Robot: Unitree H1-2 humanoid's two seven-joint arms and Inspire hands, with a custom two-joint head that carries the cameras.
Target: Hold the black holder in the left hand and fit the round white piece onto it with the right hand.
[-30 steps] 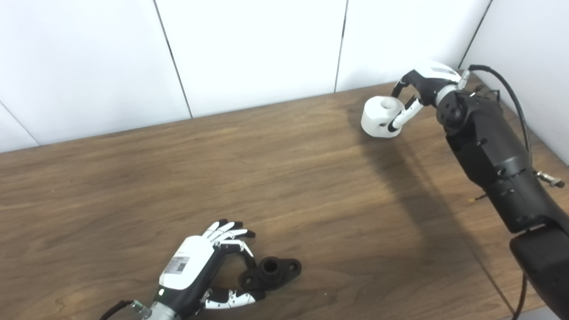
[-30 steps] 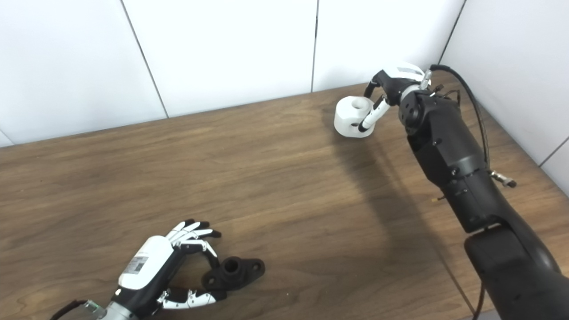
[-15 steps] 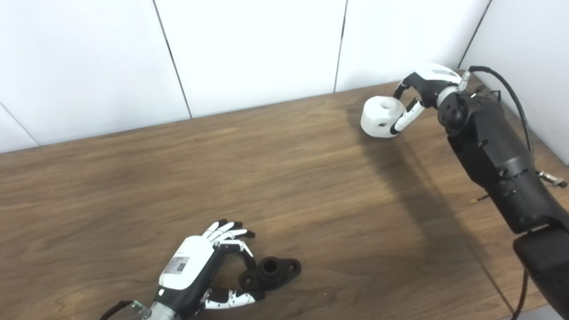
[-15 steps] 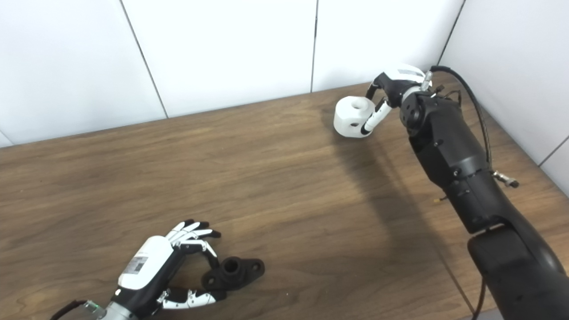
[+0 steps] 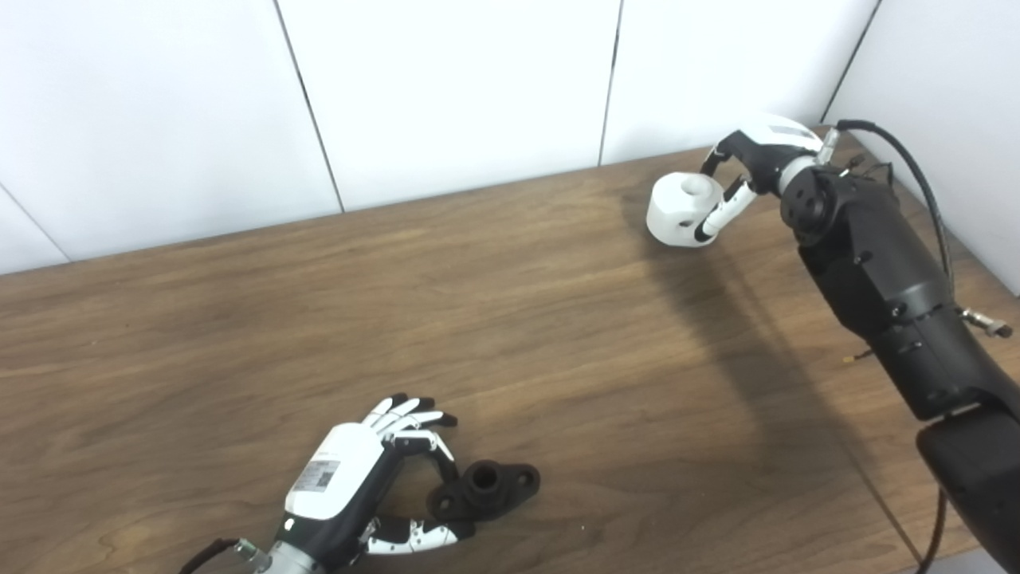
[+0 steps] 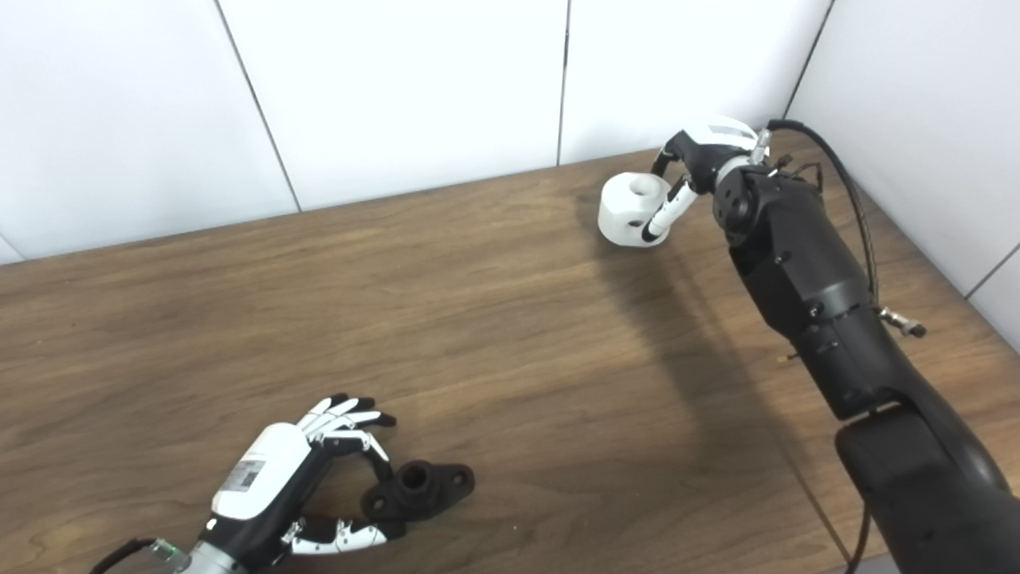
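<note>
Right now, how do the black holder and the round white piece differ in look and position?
The black holder is dark, low and flat with side ears, near the front edge by the left robot hand. The round white piece is a pale, taller cylinder, far back by the wall, in the right robot hand. Both show a round hole on top, and each has robot hand fingers around it.

wooden table (image 5: pixel 494 319) | white panelled wall (image 5: pixel 446 88) behind, dark seams

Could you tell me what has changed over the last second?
Almost nothing. The right hand wavered very slightly at the table's far corner, its fingers still curled around the round white piece. The left hand keeps its thumb and index finger around the black holder, which has not moved.
</note>
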